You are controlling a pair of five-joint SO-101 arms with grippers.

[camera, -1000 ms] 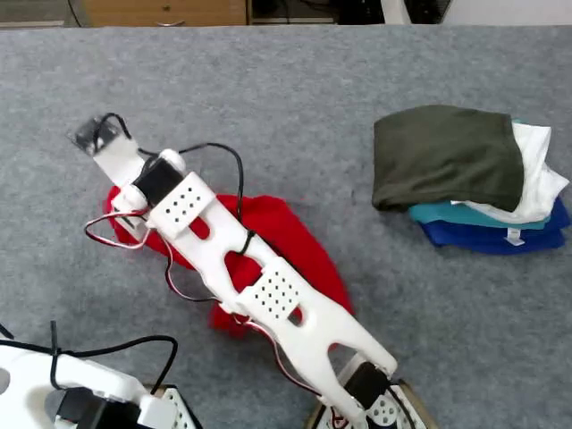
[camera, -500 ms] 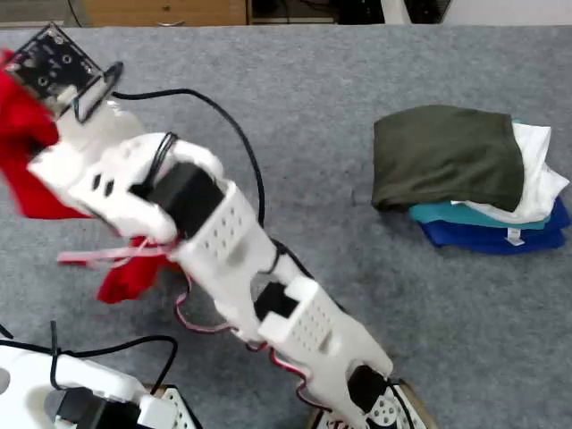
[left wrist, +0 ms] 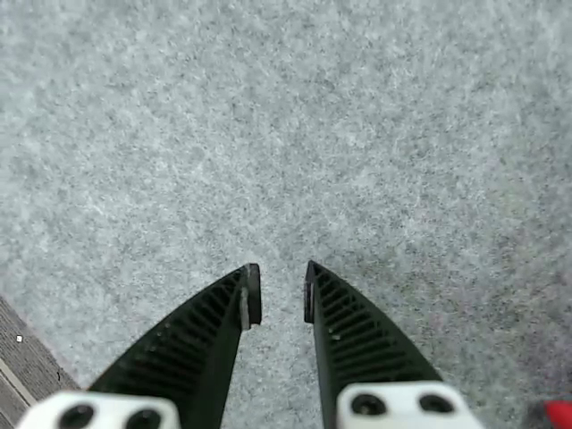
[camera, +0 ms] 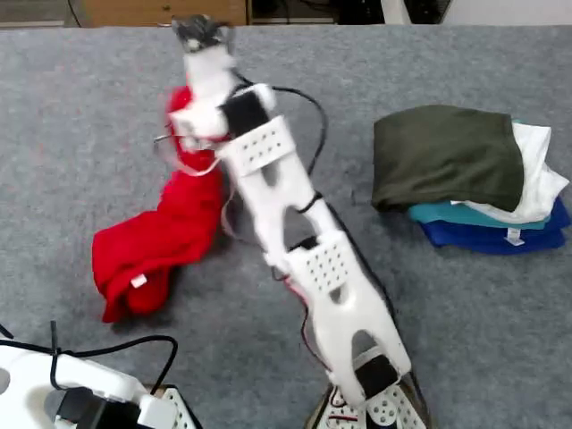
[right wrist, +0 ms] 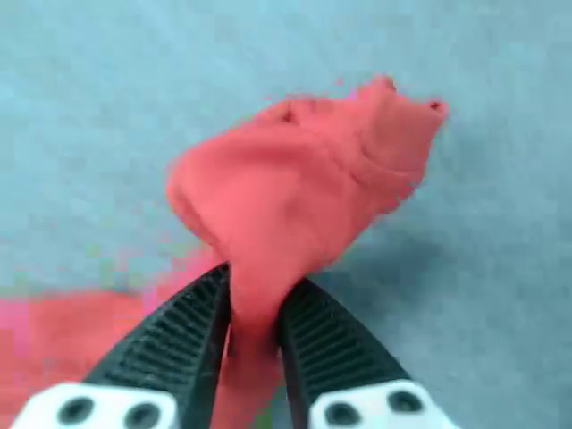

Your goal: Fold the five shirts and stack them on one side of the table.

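Observation:
In the high view my right gripper (camera: 185,105) is near the table's far edge, left of centre, shut on one end of the red shirt (camera: 161,241). The shirt hangs from it and trails in a crumpled strip toward the front left of the table. The right wrist view shows red cloth (right wrist: 295,188) bunched between the fingers of that gripper (right wrist: 255,295). Four folded shirts are stacked at the right: dark green (camera: 447,156) on top, then white (camera: 541,179), teal (camera: 442,214) and blue (camera: 492,236). My left gripper (left wrist: 279,295) hovers over bare grey table, slightly open and holding nothing.
The grey felt table (camera: 429,304) lies bare between the red shirt and the stack. The left arm's base (camera: 80,393) and cables sit at the front left corner. A wooden cabinet (camera: 165,11) stands beyond the far edge.
The right arm swung from the far left toward the far middle, carrying the red shirt's end with it. The shirt has been pulled out from a heap into a long strip.

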